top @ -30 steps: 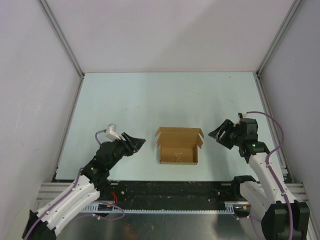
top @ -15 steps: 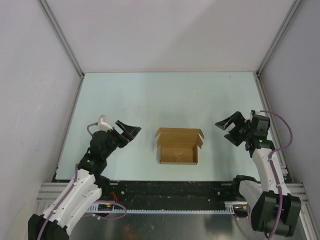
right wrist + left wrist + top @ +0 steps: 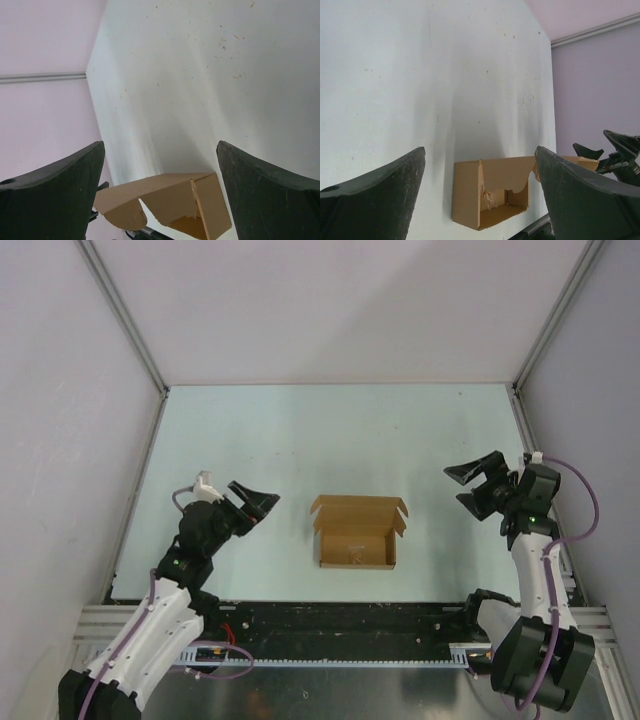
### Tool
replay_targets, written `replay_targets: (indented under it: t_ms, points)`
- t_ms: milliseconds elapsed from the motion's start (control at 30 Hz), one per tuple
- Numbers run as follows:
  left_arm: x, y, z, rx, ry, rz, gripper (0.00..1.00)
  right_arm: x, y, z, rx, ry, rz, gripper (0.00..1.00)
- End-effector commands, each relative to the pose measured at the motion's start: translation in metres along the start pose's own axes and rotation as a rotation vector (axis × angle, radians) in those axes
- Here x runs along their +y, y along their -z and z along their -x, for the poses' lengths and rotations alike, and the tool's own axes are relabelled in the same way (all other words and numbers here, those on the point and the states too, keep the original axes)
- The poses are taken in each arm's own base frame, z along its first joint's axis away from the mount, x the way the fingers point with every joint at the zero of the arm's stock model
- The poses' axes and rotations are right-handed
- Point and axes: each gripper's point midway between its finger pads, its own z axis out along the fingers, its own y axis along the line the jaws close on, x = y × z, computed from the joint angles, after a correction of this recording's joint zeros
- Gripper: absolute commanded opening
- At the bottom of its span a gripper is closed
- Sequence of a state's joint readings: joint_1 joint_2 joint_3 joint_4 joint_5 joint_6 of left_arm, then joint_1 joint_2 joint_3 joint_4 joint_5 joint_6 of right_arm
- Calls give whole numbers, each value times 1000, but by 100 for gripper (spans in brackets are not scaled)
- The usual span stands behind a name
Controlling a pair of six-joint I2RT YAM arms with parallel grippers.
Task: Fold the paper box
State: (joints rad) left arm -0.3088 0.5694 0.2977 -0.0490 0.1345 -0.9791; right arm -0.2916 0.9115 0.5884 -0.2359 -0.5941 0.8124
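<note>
Box [image 3: 356, 532] sits between left gripper [image 3: 268, 508] and right gripper [image 3: 455, 487] — both agape.

White-shelled arms [image 3: 150, 625] bear black claws [image 3: 262, 506] [image 3: 455, 487] and purple cables [image 3: 594, 498].

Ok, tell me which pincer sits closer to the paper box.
The left pincer: its tips lie nearer the paper box than the right pincer does.

Overhead view: bright, even, diffuse light; counter [image 3: 330, 430] pale and matte, only a faint soft shadow beside the paper box [image 3: 357, 532]. Frame posts [image 3: 120, 315] splay outward toward the corners, wide-angle lens. Left wrist view: broad soft grey shadow bands on the counter above the box; box interior dim. Both wrist views: near jaws dark, underexposed, edges slightly soft.
</note>
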Motion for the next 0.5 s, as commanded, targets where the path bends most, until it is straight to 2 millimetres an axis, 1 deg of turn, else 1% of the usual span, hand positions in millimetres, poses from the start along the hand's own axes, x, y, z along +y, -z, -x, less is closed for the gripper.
replay_targets:
  t_ms: [0, 33, 67, 100, 133, 167, 200, 233, 300, 333, 367, 467]
  points:
    - [-25, -6, 12, 25, -7, -32, 93, 28, -1, 8, 24, 4, 65, 100]
    - [-26, -10, 8, 59, -4, -25, 91, 28, -4, 6, 41, 9, 46, 100]
    - [-22, -18, -5, 144, 6, -9, 90, 25, -5, -1, 71, 7, 10, 100]
    - [-29, -21, -5, 171, 15, -17, 88, 41, -5, -7, 94, 55, 23, 100]
    - [-30, -24, -9, 202, 28, -14, 87, 39, -9, -8, 86, 82, -14, 100]
    - [-32, -26, -11, 221, 35, -14, 87, 40, -9, -13, 102, 93, -37, 100]
    - [-32, -30, -14, 246, 55, -6, 85, 44, -11, -22, 113, 123, -51, 100]
    - [-33, -31, -14, 250, 65, -4, 85, 51, -11, -23, 112, 130, -51, 100]
    - [-38, -33, -16, 273, 87, -8, 83, 53, -14, -39, 153, 138, -69, 99]
    - [-38, -34, -17, 283, 94, -5, 83, 55, -16, -43, 167, 136, -70, 98]
    - [-40, -35, -18, 294, 100, -8, 83, 52, -20, -48, 189, 126, -87, 97]
    - [-42, -41, -24, 346, 128, -2, 82, 51, -27, -62, 231, 133, -102, 93]
